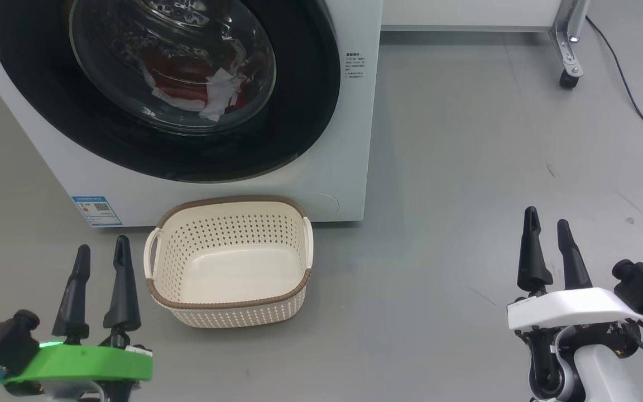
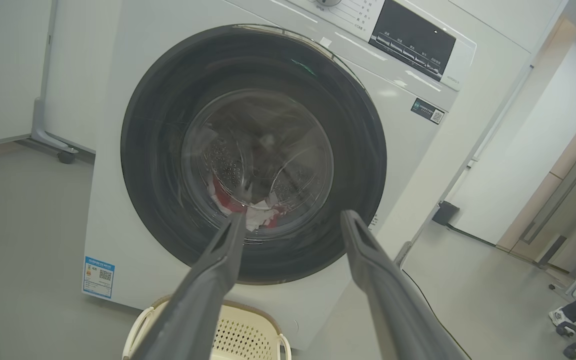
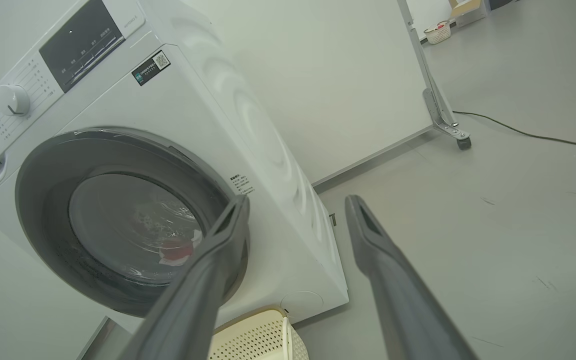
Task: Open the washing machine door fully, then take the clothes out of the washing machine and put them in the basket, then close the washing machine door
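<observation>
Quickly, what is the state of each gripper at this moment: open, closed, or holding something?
Left gripper: open, holding nothing.
Right gripper: open, holding nothing.

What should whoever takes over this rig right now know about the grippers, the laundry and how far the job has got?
Left gripper: open, empty, low beside the basket, not touching it.
Right gripper: open, empty, over the floor off to the right.
Washing machine door: looks shut; the clothes lie behind it inside the washing machine.
Basket: empty, in front of the machine.
Done: nothing. Left: open door, move clothes to basket, close door.
</observation>
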Motion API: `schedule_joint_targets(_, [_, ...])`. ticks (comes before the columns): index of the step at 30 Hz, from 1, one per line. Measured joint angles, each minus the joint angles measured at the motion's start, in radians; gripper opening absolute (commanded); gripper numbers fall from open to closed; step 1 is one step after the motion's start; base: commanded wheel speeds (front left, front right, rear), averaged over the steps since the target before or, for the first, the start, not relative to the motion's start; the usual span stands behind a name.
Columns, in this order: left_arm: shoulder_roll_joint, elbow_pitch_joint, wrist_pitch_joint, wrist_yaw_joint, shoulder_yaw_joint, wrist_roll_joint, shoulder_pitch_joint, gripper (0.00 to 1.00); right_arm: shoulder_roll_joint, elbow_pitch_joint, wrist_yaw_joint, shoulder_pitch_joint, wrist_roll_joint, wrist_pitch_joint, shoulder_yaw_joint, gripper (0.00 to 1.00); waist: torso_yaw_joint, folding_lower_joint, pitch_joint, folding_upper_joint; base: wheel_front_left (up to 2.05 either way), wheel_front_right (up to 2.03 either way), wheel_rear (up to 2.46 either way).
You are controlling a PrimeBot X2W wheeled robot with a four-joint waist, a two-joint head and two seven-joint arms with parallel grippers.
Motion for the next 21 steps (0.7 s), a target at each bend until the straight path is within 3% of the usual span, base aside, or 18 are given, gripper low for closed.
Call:
schedule_joint_targets(15, [0.0, 0.084, -0.048, 0.002, -0.06, 0.277, 0.037, 1.0, -0.002, 0.05, -0.072, 0.0, -0.238, -0.044, 0.052, 1.0, 0.0, 0.0, 0.006, 0.0, 0.0, 0.0, 0.0])
schedule_joint_targets(21, [-0.001, 0.127, -0.051, 0.012, -0.062, 0.3, 0.045, 1.0, -0.002, 0.092, -0.081, 0.0, -0.267, -0.052, 0.064, 1.0, -0.002, 0.0, 0.007, 0.0, 0.0, 0.0, 0.0])
